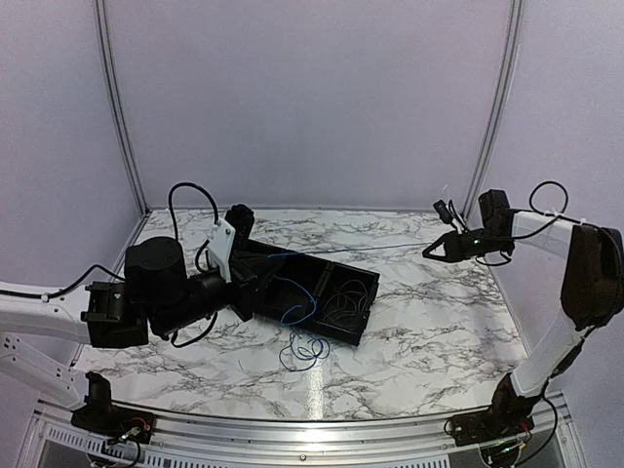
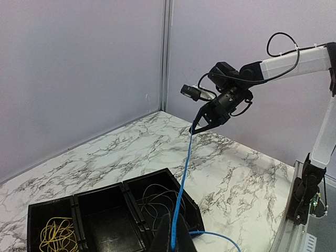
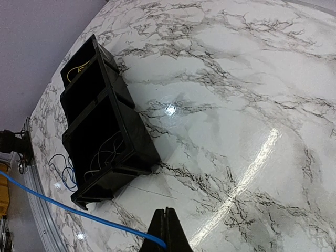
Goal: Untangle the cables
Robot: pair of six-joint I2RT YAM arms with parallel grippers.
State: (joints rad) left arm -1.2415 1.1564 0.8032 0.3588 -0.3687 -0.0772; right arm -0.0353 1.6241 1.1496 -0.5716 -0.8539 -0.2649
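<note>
A thin blue cable (image 2: 184, 178) is stretched taut in the air between my two grippers. My left gripper (image 2: 173, 233) is shut on one stretch of it above the black tray (image 2: 100, 190). My right gripper (image 3: 166, 233) is shut on the cable's far end, raised at the right of the table (image 1: 429, 252). The rest of the blue cable hangs from my left gripper, over loose loops (image 1: 302, 348) on the table in front of the tray. Yellow cables (image 2: 56, 233) lie coiled in one end compartment. Thin pale wires (image 2: 155, 202) lie in the other end compartment.
The black tray (image 1: 341, 334) has three compartments and sits at mid-table, angled. Its middle compartment shows nothing inside. My left arm (image 1: 161, 283) reaches in from the left, above the tray. Walls close the table at the back and both sides.
</note>
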